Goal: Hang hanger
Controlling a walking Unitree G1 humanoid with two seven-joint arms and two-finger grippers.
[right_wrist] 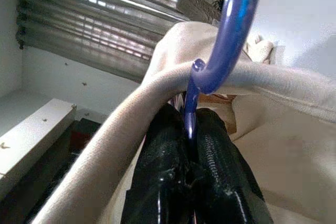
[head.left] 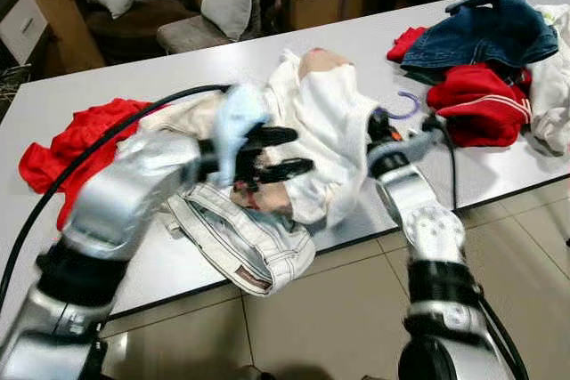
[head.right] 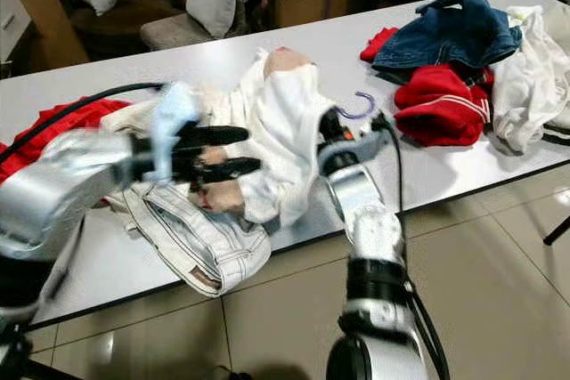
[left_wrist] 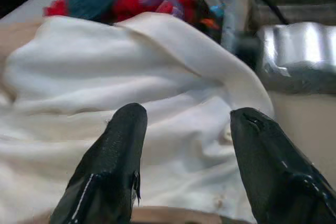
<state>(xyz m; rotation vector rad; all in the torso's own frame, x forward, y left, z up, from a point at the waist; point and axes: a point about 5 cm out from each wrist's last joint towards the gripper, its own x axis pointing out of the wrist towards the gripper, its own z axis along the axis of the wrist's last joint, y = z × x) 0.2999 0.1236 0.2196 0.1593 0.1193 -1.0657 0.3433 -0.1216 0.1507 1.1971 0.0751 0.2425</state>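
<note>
- Head pair: looking forward and down over the white table (head.left: 356,42), sharing the clothes pile.
- Left wrist: close behind its fingers (left_wrist: 113,166), facing the white garment (left_wrist: 105,87).
- Right wrist: very near, looking upward along the purple hanger (right_wrist: 231,30).

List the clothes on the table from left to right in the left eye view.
Red garment → pale jeans → white garment → red striped garment → white garment at the edge.

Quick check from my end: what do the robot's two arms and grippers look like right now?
Both arms are shiny silver with black joint rings. A black cable loops off the left arm, another runs along the right arm. Each ends in two long black fingers; the left gripper has a pale blue part behind it.
</note>
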